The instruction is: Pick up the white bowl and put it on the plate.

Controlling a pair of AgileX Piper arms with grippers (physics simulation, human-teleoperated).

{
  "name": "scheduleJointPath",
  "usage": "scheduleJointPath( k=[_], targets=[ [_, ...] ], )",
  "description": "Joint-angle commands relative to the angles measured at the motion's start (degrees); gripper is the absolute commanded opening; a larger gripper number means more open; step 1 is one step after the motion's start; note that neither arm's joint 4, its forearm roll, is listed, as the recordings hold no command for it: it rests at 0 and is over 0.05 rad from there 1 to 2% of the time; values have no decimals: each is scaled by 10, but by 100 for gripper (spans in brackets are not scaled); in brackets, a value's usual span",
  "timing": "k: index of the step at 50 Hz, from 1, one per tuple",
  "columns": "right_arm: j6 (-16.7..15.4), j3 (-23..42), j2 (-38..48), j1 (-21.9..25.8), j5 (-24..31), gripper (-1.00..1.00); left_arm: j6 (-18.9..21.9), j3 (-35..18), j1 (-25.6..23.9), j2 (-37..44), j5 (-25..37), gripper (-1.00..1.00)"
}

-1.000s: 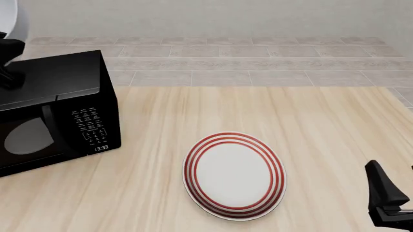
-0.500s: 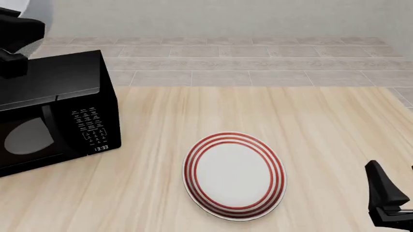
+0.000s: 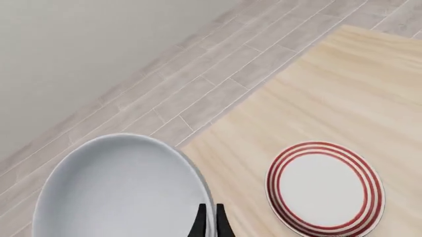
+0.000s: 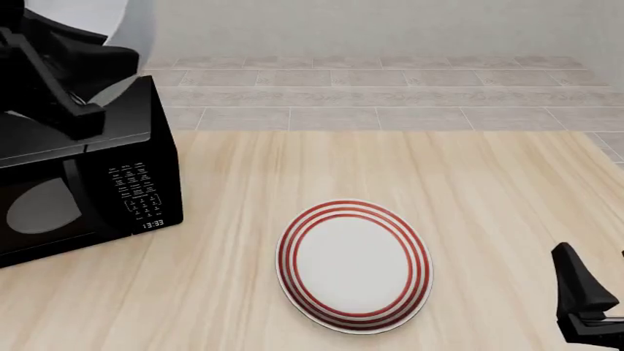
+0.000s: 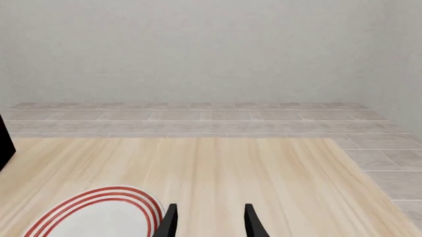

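Front view crops the white bowl [image 4: 83,14] behind the left claw [image 4: 69,88].

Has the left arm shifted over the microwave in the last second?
Yes. The left gripper, shut on the white bowl, has moved rightward, farther in over the microwave top.

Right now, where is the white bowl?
The white bowl is held in the air by the left gripper, pinched at its rim, at the front view's upper left above the black microwave, away from the plate.
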State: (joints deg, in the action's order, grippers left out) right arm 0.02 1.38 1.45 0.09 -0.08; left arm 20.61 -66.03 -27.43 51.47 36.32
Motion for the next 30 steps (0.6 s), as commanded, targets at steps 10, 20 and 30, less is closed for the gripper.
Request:
scheduleJointPath(
  k=[10, 20, 30],
  targets=[
    [-1, -5, 1, 0, -6, 100, 5, 18, -72, 25, -34, -100],
    [-1, -5, 2, 0, -7, 100, 13, 48, -109, 41, -59, -100],
    [-1, -5, 1, 0, -6, 100, 14, 62, -132, 58, -81, -100]
  ],
)
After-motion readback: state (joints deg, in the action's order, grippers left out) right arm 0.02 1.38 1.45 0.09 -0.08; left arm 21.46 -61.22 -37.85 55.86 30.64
